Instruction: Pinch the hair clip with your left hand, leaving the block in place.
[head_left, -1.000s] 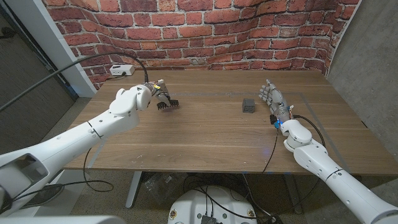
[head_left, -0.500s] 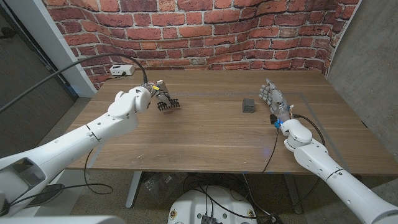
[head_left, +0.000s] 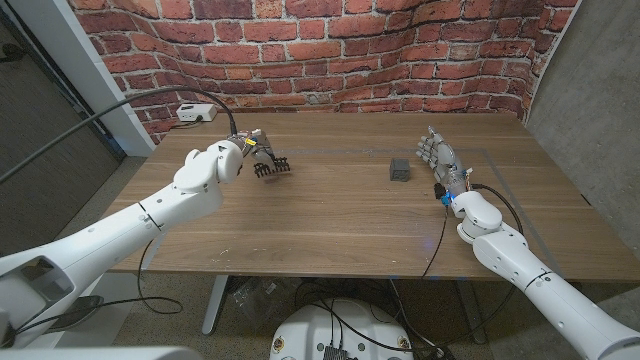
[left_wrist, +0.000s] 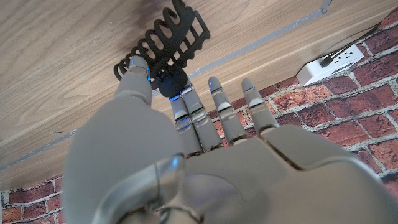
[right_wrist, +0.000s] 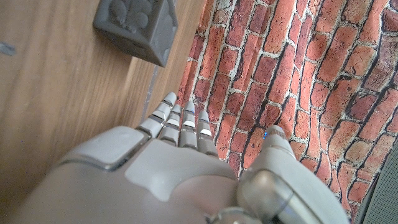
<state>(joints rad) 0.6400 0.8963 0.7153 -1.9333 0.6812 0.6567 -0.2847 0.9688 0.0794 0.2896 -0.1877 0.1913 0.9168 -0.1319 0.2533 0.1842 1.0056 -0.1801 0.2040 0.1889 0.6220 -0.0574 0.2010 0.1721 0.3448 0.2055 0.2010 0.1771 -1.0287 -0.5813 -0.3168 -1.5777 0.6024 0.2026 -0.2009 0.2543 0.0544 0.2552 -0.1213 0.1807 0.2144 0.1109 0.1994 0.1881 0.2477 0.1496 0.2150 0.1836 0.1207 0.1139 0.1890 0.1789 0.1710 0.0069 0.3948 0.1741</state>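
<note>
Now your left hand (head_left: 248, 152) is at the far left part of the wooden surface (head_left: 330, 220), and its fingers (left_wrist: 138, 70) are pinching the black plastic hair clip with the curved teeth (left_wrist: 166, 38). From the left wrist view, the thumb and one finger meet at the round hinge end of the clip, and the other fingers are spread out beside it. The teeth point away from the hand. The clip hangs above the surface.

The clip looks light and stiff. Its plastic is probably smooth, so it could slip or twist in a small pinch. The thin teeth could snap, so the thick hinge end is the best place to hold.

The small dark grey cube block (head_left: 399, 169) sits well apart, near the middle right of the surface. Your right hand (head_left: 440, 160) stands close by it with its fingers straight and holding nothing.

Behind the surface is a red brick wall (head_left: 400, 50). A white power strip (head_left: 195, 113) lies at the far left edge.
</note>
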